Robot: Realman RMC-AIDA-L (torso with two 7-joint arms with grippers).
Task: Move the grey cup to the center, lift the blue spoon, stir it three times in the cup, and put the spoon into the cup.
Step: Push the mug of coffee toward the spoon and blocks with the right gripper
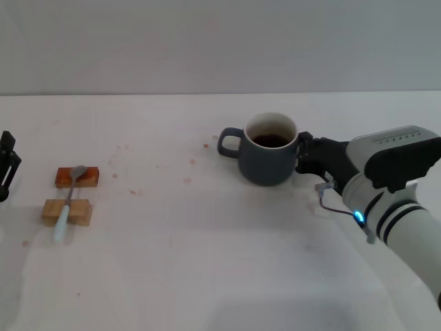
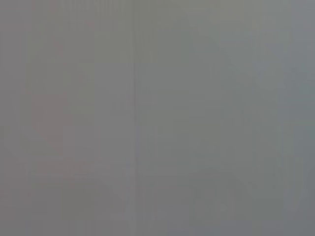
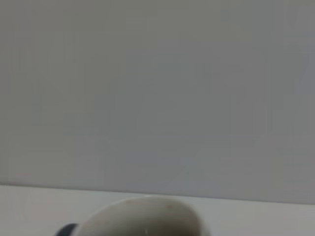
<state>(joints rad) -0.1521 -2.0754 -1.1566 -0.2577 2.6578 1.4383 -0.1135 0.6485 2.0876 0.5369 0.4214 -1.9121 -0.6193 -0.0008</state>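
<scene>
The right gripper point(image 1: 303, 156) touches the rounded dark blue-grey ceramic mug point(image 1: 265, 158) standing right of centre, its grip impossible to tell, so the centring step seems underway; sliding it left follows

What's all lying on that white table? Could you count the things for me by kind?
Rounded dark blue-grey ceramic mug with dark liquid: 1
Small spoon with a grey metal bowl and pale blue handle: 1
Small wooden blocks: 2, a reddish-brown one and a lighter tan one, both under the spoon
Total: 4 things on the white table
</scene>
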